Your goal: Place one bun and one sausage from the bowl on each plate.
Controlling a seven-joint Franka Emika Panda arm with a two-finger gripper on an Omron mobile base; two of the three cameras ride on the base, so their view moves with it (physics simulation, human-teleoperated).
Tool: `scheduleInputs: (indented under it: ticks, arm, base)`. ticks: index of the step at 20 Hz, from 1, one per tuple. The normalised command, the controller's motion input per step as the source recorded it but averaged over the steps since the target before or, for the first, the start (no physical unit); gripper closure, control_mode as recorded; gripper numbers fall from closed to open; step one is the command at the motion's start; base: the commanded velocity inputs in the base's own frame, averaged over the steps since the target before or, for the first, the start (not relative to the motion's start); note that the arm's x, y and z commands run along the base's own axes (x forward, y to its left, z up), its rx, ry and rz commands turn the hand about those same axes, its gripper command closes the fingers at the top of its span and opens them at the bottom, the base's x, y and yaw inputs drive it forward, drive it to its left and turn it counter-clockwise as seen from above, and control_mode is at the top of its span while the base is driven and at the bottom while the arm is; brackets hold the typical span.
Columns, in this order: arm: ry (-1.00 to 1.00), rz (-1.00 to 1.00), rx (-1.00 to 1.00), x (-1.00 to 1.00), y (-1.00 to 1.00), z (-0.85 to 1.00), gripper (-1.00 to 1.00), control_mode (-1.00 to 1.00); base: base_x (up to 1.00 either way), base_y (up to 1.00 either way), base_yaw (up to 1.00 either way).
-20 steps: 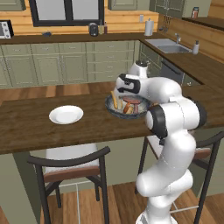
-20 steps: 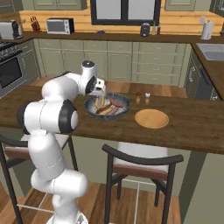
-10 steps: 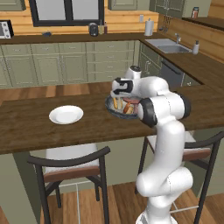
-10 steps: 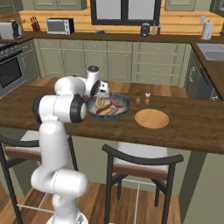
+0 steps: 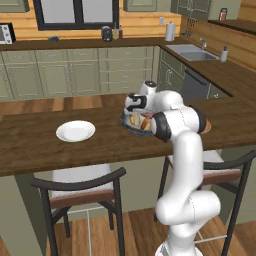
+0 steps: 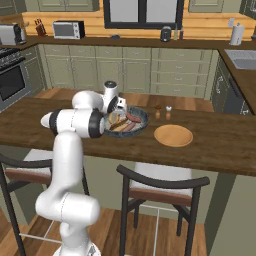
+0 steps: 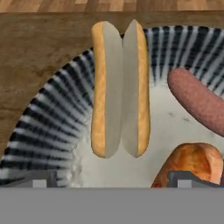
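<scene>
**Clerk:** Item one, the hand?

**Operator:** I have the gripper (image 7: 112,178) released, jaws wide, grasping nothing, poised low over the bowl (image 7: 48,131) on the wooden counter (image 5: 100,145).

**Clerk:** Bowl contents?

**Operator:** From the hand view I log one split bun (image 7: 120,89) lying against the striped wall, one sausage (image 7: 197,100) beside it, and a golden roll (image 7: 192,162) just under one fingertip.

**Clerk:** Plates?

**Operator:** White plate (image 5: 75,131) well apart from the bowl on one side; orange-tan plate (image 6: 173,135) near it on the other. Both bare.

Bright even light, soft shadows, slightly blurry
</scene>
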Motion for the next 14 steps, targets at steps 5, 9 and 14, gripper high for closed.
scheduleInputs:
  ticks: [5, 9, 14]
  arm:
    - [0.02, -0.01, 0.0, 0.61, 0.0, -0.18, -1.0, -1.0]
    - [0.03, -0.01, 0.0, 0.18, 0.0, -0.27, -1.0, -1.0]
    - [0.02, 0.0, 0.0, 0.01, 0.0, -0.48, -1.0, -1.0]
  base:
    - [0.0, 0.0, 0.0]
    - [0.0, 0.0, 0.0]
    - [0.0, 0.0, 0.0]
